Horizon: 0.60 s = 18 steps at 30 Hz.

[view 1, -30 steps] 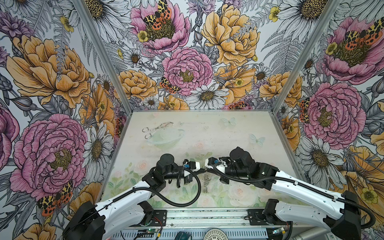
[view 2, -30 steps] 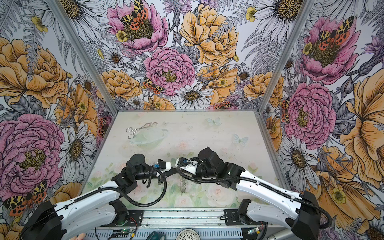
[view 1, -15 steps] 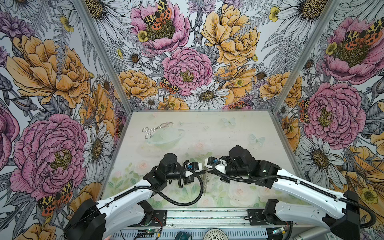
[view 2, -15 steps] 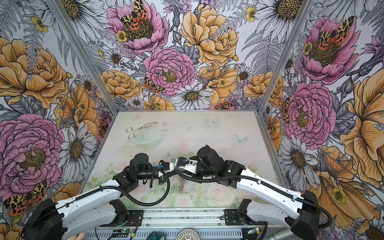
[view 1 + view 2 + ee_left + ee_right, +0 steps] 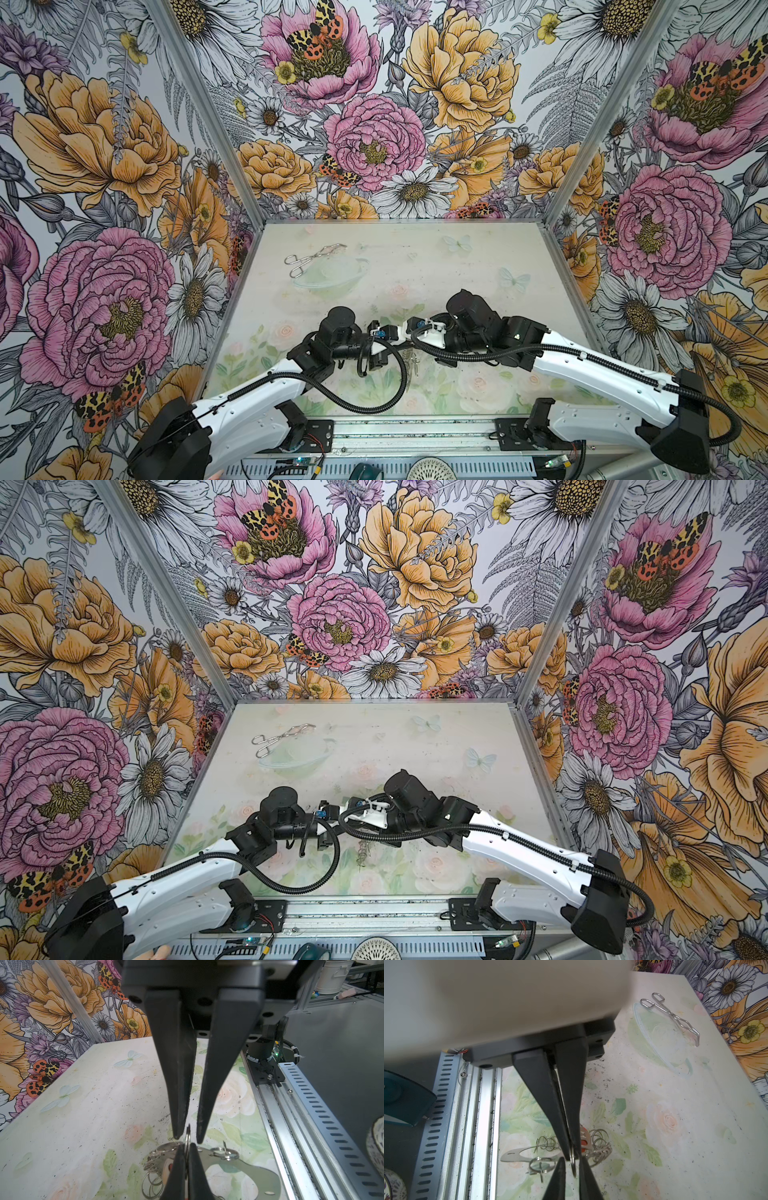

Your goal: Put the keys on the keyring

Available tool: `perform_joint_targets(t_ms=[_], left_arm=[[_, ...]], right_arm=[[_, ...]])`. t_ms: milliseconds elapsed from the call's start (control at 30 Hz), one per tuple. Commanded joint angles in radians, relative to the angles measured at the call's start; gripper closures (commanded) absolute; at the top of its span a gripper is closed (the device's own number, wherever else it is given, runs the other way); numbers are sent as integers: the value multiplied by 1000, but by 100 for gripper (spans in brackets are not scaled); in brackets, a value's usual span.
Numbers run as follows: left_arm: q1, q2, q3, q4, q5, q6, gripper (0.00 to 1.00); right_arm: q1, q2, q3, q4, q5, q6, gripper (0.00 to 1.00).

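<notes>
**Keys [image 5: 584, 1138] beneath a ring pinched between two facing grippers**

On the left, the left gripper [image 5: 187, 1148] is clamped tight on a thin silver ring [image 5: 188, 1132]. The ring is held upright and edge-on, clear of the table [image 5: 478, 266]. Its plane is lined up with the long axis of the fingers, so its free arc is presented straight toward the right.

There it is met, tip to tip, by the right gripper [image 5: 572, 1160]. The jaws are parted only slightly, with one finger on each side of the ring's free edge. Nothing is seen to be gripped by them.

Just under the meeting tips the keys are found, marked by their red tag. They are bunched among loose silver rings against the flat band of the keyring [image 5: 266, 1175]. This cluster hangs from the pinched ring, clear of the table. It cannot be told whether the keys are already threaded.

The coming move is judged to turn on this alignment. The ring lies dead ahead of the right gripper and already between its fingers, so a slight closing should be enough for its free edge to be taken. The keys below are about equally near to both arms.
</notes>
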Motion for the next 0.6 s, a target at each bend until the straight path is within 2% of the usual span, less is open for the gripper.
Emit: perform_joint_targets(t_ms=[0, 333, 433, 567], left_arm=[[-7, -12, 27, 2, 2, 12, 100], [-9, -15, 25, 0, -1, 13, 100], [-10, -16, 25, 0, -5, 12, 99], [-9, -11, 24, 0, -11, 11, 93]], right_arm=[[8, 8, 37, -5, 14, -5, 86], [9, 16, 44, -4, 29, 4, 100], [9, 14, 45, -2, 47, 11, 100], [-10, -6, 49, 12, 45, 48, 100]])
